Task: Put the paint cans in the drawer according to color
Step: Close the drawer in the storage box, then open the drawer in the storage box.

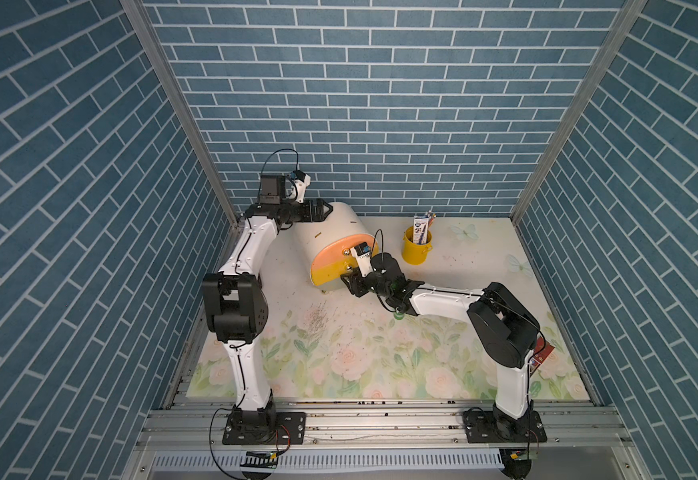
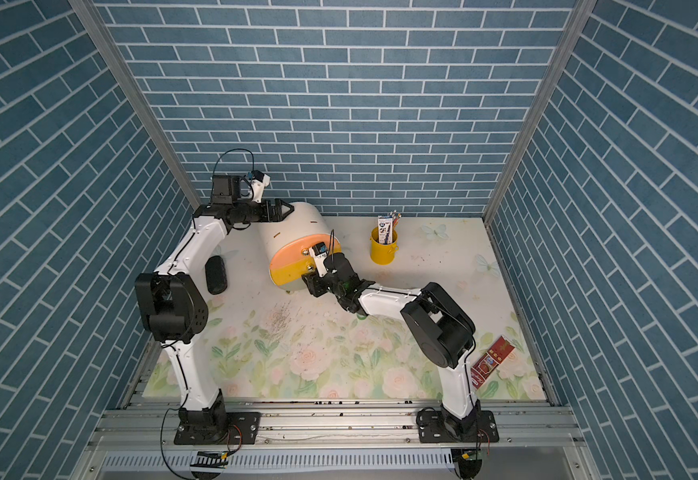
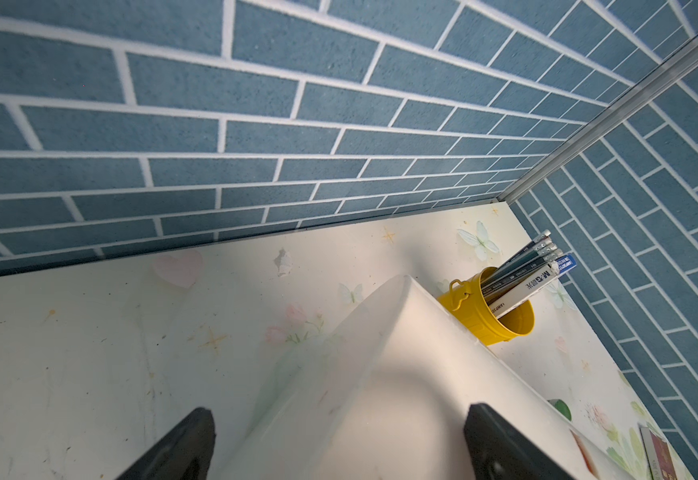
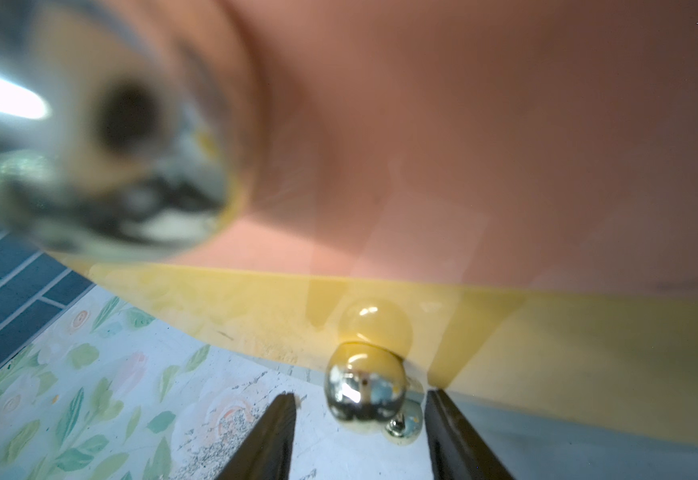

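Note:
The drawer (image 1: 330, 232) is a cream arch-topped cabinet standing at the back of the table, its peach and yellow fronts facing forward. My right gripper (image 4: 362, 401) is low at its front and open. Its fingers (image 4: 285, 419) flank the brass knob (image 4: 364, 386) at the yellow front, with a gap on each side. Another knob (image 4: 89, 145) sits blurred close to that lens. My left gripper (image 3: 339, 415) is wide open astride the cabinet's rounded top rear (image 3: 401, 353), nothing in it. One green-lidded paint can (image 1: 398, 316) peeks from under my right forearm.
A yellow bucket (image 1: 416, 247) with pencils and a carton stands right of the cabinet by the back wall. A red packet (image 2: 491, 365) lies near the right wall. A black oblong object (image 2: 216, 274) lies behind my left arm. Blue brick walls enclose three sides.

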Motion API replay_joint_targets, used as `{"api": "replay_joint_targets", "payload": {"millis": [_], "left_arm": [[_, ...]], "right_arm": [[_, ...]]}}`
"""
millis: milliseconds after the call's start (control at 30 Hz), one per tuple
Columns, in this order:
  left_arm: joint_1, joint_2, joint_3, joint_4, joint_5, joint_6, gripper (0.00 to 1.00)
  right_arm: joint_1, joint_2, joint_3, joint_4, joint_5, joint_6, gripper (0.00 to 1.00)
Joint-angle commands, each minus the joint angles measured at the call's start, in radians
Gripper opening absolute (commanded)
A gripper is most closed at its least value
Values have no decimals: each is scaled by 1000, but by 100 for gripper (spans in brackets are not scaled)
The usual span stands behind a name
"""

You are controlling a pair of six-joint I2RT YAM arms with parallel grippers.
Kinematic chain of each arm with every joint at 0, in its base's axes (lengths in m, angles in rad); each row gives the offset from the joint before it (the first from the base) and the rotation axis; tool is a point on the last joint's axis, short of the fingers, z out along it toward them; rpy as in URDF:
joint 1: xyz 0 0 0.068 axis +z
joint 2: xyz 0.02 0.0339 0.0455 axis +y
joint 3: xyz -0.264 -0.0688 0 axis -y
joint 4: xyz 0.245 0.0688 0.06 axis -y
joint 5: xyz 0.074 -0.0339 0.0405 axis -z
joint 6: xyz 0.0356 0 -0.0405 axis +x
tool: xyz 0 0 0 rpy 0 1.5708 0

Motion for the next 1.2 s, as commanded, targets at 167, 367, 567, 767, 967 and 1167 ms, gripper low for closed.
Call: {"api": "replay_joint_targets", "payload": {"millis": [167, 367, 567, 767, 967, 1167], "left_arm": [[1, 1, -20, -44, 4, 27, 98], [5, 7, -10, -45, -4, 19, 98], [8, 15, 3, -53, -4, 16, 98], [11, 17, 1, -57, -8, 17, 98], [12, 16, -1, -56, -7, 13, 98], [13, 35, 29, -77, -10, 16, 98]], "right_arm": [[-6, 19, 46, 17, 28, -9, 56], [-5, 1, -11, 38, 68, -17, 56], [-1, 1, -71, 87, 77, -6, 56], [3, 5, -123, 148, 87, 9, 56], [4, 40, -151, 219, 129, 16, 56], [8, 85, -155, 286, 131, 31, 56]]}}
